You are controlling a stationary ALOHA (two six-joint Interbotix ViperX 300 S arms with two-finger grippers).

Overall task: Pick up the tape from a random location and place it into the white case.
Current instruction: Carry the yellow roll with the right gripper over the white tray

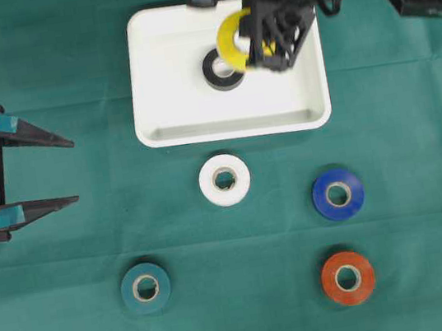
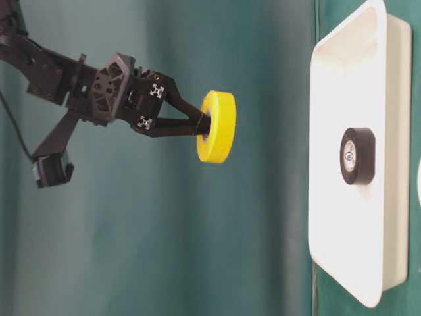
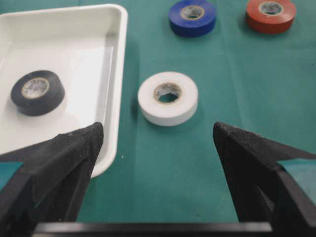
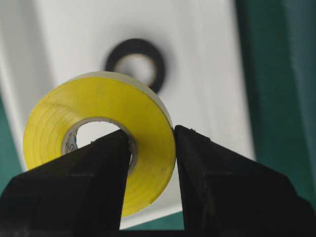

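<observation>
My right gripper [image 1: 249, 49] is shut on a yellow tape roll [image 1: 230, 41], one finger through its hole and one outside. It holds the roll roughly flat above the white case [image 1: 158, 75]. A black tape roll [image 1: 223, 69] lies flat in the case, just under the yellow one. The table-level view shows the yellow roll [image 2: 220, 126] in the right gripper [image 2: 205, 125], well clear of the case [image 2: 342, 66]. The right wrist view shows the yellow roll [image 4: 113, 103] over the black roll [image 4: 136, 45]. My left gripper [image 1: 64, 172] is open and empty at the left edge.
On the green cloth in front of the case lie a white roll [image 1: 224, 180], a blue roll [image 1: 338, 194], an orange-red roll [image 1: 347, 277] and a teal roll [image 1: 145, 288]. The left wrist view shows the white roll [image 3: 185, 101] ahead, beside the case rim [image 3: 121, 59].
</observation>
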